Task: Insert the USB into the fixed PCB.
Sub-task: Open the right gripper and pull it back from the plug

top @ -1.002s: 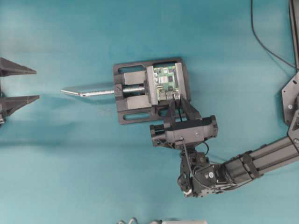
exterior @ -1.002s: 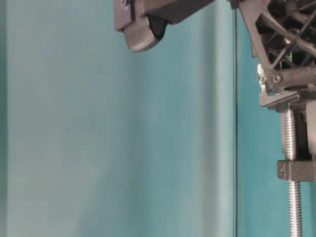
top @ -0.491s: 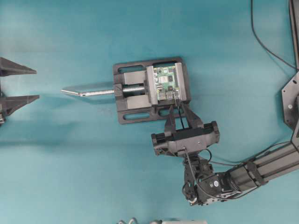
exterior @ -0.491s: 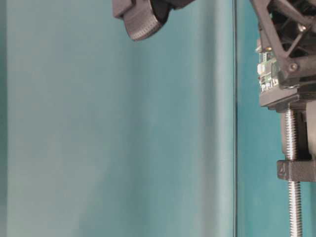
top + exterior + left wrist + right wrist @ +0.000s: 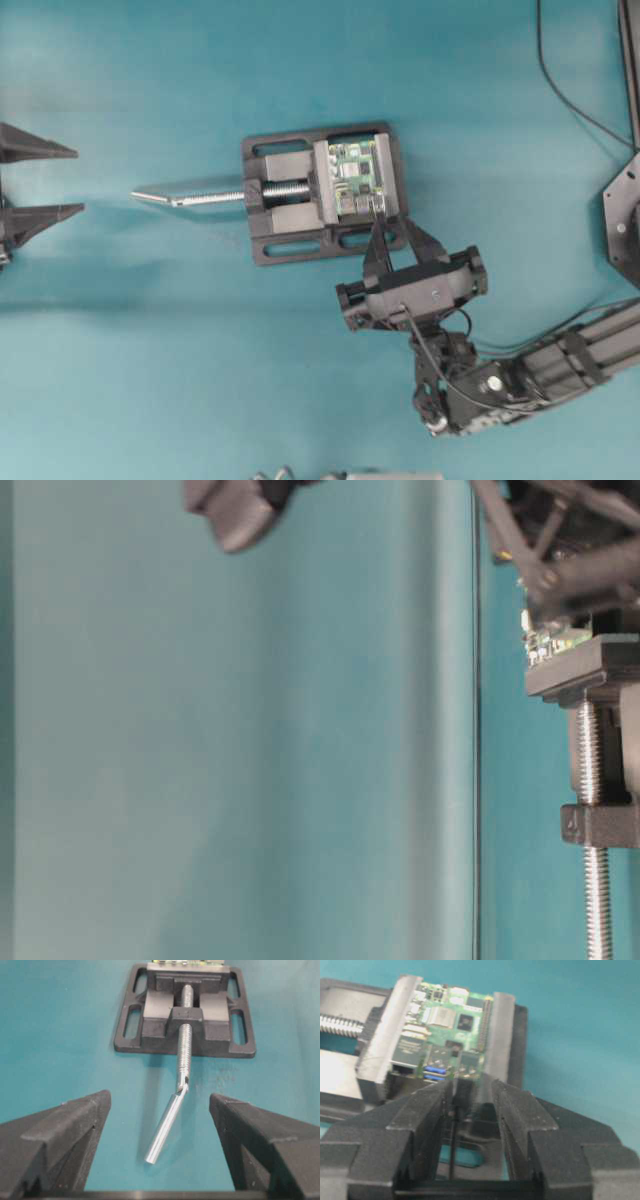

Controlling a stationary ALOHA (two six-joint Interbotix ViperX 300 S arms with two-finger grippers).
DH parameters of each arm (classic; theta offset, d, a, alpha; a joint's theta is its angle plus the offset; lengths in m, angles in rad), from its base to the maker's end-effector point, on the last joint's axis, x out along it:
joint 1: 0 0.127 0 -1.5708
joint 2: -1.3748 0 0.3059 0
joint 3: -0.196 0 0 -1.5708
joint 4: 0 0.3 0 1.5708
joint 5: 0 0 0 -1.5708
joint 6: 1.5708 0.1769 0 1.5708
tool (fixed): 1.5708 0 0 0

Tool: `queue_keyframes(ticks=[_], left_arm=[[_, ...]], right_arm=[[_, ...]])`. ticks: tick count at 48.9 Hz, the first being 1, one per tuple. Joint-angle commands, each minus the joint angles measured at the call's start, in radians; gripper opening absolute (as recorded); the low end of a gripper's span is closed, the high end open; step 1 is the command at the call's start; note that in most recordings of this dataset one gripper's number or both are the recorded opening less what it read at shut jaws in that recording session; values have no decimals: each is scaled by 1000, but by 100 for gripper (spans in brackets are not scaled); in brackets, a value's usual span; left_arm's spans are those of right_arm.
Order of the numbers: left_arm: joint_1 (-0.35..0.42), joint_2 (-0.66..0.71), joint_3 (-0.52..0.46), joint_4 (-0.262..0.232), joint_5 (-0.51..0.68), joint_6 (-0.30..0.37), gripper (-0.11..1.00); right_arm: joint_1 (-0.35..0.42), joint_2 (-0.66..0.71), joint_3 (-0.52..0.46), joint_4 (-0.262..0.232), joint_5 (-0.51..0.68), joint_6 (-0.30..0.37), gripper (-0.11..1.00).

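The USB plug sits between the right gripper's parted fingers, gripped by neither, long axis pointing into the fixed PCB's near edge; the left gripper gapes wide, far off.

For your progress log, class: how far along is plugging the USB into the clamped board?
Done: the USB sits at the port edge of the fixed PCB, apparently plugged in, held in the vise. In hand: the right gripper straddles it with open jaws. Left: confirming full seating; the left gripper idles open.
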Motion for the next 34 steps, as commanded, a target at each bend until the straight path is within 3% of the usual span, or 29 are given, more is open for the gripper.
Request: queue_keyframes(ticks=[1, 8, 15, 22, 26, 34], left_arm=[[2, 11, -12, 2, -9, 3, 96], [2, 11, -12, 2, -8, 3, 96], [2, 9, -12, 2, -8, 2, 96], [2, 9, -12, 2, -8, 3, 96], [2, 11, -12, 2, -8, 3, 96], [2, 9, -12, 2, -8, 2, 96]], right_arm=[[14, -74, 14, -2, 5, -20, 44], [38, -140, 84, -2, 18, -20, 45], [44, -239, 235, -38, 133, -2, 45], [46, -362, 411, -184, 279, 55, 44], [44, -426, 511, -276, 321, 120, 44], [17, -534, 667, -387, 380, 215, 44]])
